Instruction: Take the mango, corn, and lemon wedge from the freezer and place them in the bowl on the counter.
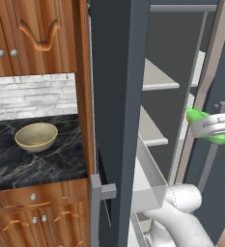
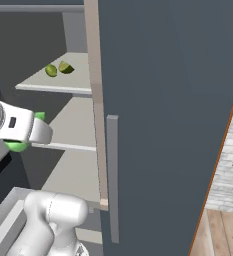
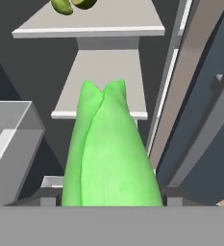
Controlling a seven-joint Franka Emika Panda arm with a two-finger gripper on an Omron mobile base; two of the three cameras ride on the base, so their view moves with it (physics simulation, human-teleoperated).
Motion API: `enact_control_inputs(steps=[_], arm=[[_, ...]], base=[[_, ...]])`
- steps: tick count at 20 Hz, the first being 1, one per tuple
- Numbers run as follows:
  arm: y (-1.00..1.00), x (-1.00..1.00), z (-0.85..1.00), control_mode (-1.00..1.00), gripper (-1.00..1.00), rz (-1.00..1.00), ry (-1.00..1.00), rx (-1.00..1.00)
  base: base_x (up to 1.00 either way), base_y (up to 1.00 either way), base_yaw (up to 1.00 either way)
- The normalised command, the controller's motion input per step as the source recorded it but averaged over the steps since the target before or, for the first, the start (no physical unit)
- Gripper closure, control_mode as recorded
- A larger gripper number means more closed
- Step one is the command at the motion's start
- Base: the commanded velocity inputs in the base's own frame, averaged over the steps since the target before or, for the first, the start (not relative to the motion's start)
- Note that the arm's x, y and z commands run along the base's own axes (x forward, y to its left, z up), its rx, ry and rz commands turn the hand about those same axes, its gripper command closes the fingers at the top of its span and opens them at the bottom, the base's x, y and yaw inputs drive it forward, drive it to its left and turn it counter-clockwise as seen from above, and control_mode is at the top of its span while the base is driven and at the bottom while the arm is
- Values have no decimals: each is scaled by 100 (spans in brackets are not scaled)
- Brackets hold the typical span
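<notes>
gripper [image 3: 108, 204] clamped on the green corn [image 3: 108, 153], held in front of the open freezer [image 1: 119, 96] below the shelf bearing the lemon wedge [image 2: 65, 67]. risks clipping the freezer's door edge (tight gap) moving toward the bowl [image 1: 36, 136].

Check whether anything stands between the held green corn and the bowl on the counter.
Yes. The corn sits in the gripper in front of the freezer. The freezer's dark side panel and the wooden cabinet edge stand between it and the bowl, so it must go around the open door first.
</notes>
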Motion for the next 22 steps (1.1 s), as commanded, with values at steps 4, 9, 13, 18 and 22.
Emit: enact_control_inputs(steps=[4,9,13,18,22], arm=[[0,0,0,100,100,0,0,0],[0,0,0,100,100,0,0,0],[0,0,0,100,100,0,0,0],[0,0,0,100,100,0,0,0],[0,0,0,100,100,0,0,0]], base=[[-81,-20,0],[-100,-38,-4],[-100,-19,-8],[-46,34,-3],[-8,99,0]])
